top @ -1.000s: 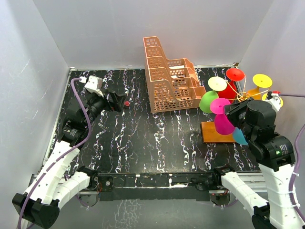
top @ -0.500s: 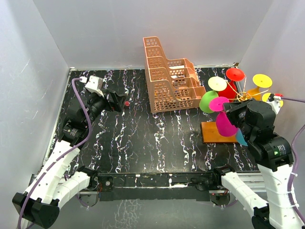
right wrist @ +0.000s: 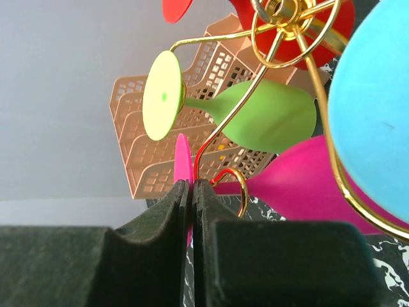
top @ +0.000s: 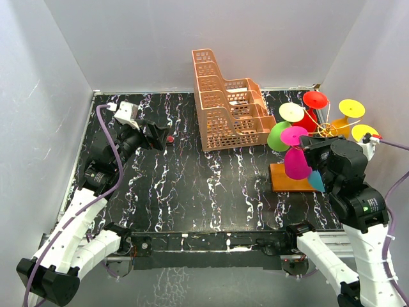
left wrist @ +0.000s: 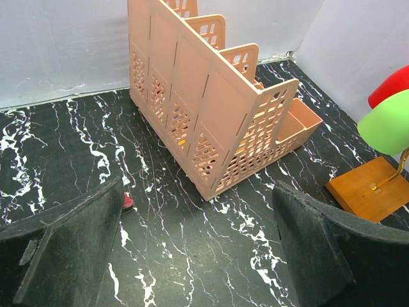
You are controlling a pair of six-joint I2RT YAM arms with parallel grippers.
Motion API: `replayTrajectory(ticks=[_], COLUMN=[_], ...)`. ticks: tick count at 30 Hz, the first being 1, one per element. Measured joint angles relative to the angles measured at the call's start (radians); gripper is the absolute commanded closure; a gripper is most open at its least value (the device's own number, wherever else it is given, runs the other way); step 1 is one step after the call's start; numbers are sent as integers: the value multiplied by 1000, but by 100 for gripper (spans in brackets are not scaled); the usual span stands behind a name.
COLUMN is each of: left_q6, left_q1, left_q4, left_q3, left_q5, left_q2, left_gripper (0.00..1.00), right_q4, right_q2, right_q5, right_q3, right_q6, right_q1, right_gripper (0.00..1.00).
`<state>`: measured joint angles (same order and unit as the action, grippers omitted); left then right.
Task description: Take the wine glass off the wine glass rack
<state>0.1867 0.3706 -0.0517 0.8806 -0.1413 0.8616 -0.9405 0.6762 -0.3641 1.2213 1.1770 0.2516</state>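
The wine glass rack has an orange-brown base board (top: 286, 180) and a gold wire stem with curled hooks (right wrist: 279, 38). Several coloured wine glasses hang on it. The magenta wine glass (top: 297, 164) hangs nearest me, its stem lying in a gold hook (right wrist: 238, 185). My right gripper (right wrist: 190, 187) is shut on the thin edge of that glass's magenta foot disc (right wrist: 182, 157). A green glass (right wrist: 268, 115) and a blue glass (right wrist: 370, 109) hang close beside it. My left gripper (left wrist: 198, 236) stands open over bare table at the far left, holding nothing.
A peach-orange lattice basket (top: 227, 105) stands at the back middle, just left of the rack. A small red object (left wrist: 128, 203) lies on the black marbled table (top: 204, 185) by my left fingers. Grey walls close in on three sides.
My right jaws have closed the last bit onto the magenta foot disc. The wrist and the magenta glass have shifted slightly back and left. The left arm has not moved.
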Motion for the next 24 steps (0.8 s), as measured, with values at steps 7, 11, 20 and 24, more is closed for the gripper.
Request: replayTrajectory(ticks=[7,11,20,24], left_q6=[0,0,0,0], left_q1=[0,0,0,0], left_q4=[0,0,0,0], left_q3=[0,0,0,0], left_q5=[0,0,0,0], left_q2=[2,3,11,14], left_gripper=[3,3,3,3], right_q4=[35,50,58,58], right_q2=[-9,-8,-20,-44], right_q5=[-53,-77,-145,-161], right_q3=[-24,-27,-27,-27], right_q6=[40,52,56,56], right_q1=[0,0,0,0], right_gripper=[92,92,92,92])
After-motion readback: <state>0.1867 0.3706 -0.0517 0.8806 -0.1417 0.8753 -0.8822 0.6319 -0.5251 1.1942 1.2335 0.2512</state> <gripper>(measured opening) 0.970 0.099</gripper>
